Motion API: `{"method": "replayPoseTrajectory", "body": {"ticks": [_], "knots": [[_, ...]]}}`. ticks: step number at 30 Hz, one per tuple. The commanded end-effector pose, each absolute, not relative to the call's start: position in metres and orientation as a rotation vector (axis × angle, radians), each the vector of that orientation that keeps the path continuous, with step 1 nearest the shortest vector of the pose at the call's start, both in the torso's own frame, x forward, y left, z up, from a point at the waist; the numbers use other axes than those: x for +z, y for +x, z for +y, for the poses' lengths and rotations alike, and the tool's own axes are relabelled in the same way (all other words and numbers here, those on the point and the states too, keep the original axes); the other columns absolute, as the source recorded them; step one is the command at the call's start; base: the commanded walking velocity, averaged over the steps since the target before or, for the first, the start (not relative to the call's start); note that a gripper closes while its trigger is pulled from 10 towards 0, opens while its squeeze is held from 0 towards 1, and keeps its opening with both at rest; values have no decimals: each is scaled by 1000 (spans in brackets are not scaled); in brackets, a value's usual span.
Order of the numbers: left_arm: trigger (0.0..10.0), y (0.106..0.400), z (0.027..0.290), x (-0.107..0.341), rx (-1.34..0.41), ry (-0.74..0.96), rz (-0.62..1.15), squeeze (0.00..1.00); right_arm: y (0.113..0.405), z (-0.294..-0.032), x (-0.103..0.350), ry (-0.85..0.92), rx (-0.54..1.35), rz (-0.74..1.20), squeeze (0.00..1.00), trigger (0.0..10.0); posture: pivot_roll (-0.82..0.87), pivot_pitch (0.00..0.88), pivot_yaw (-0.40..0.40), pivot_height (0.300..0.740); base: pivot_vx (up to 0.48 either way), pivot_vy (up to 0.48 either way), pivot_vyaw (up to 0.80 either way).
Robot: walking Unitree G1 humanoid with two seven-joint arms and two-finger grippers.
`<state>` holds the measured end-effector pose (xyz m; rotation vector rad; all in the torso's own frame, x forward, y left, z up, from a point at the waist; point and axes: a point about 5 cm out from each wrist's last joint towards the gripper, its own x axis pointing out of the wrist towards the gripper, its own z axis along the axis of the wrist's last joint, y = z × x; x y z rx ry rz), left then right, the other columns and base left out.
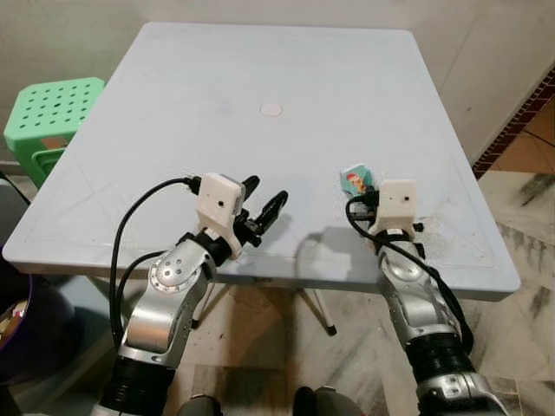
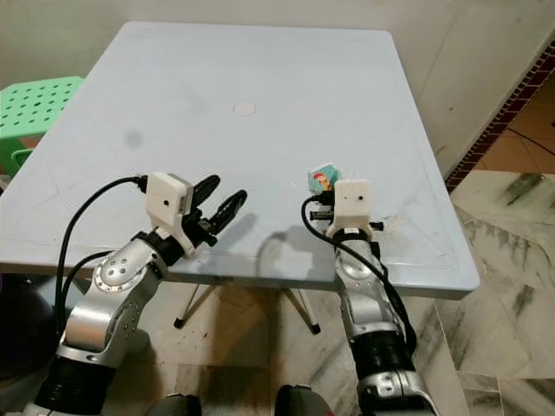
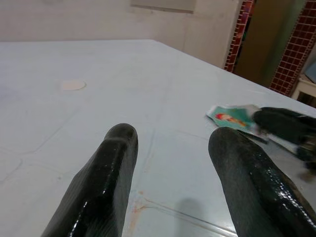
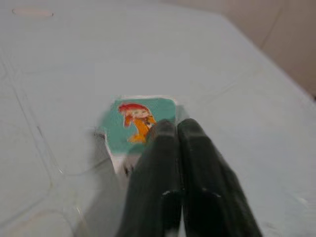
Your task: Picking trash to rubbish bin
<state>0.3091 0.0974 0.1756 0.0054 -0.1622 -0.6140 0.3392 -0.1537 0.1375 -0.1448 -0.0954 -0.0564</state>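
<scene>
The right gripper (image 4: 170,129), fingers pressed together, pinches the near edge of a teal snack wrapper (image 4: 136,121) lying on the near right part of the pale plastic table (image 1: 260,69), while the left gripper (image 1: 264,204) hovers spread apart nearby, a green stool (image 1: 52,113) beyond.

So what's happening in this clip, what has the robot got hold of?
The robot stands at a pale plastic table. Its right gripper has its jaws closed together on the edge of a small teal wrapper with a cartoon figure, which lies near the table's front right area. The left gripper hovers over the table's front edge with its jaws spread, holding nothing. A green stool stands beside the table on the left. The wrapper looks pinched but not yet lifted away.
</scene>
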Motion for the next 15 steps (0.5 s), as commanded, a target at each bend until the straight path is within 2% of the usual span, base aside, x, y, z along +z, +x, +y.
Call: {"method": "replayPoseTrajectory", "body": {"ticks": [1, 6, 15], "knots": [[10000, 311, 97, 177, -607, 12, -170, 0, 336, -154, 146, -150, -38, -147, 0, 0, 29, 165, -34, 715, 0, 0, 0], [10000, 317, 98, 180, -572, 2, -179, 0, 331, -157, 156, -147, -37, -203, 0, 0, 31, 136, -24, 715, 0, 0, 0], [10000, 332, 107, 182, -408, -13, -189, 0, 325, -162, 181, -124, -45, -317, 0, 0, 40, 75, -13, 715, 0, 0, 0]]}}
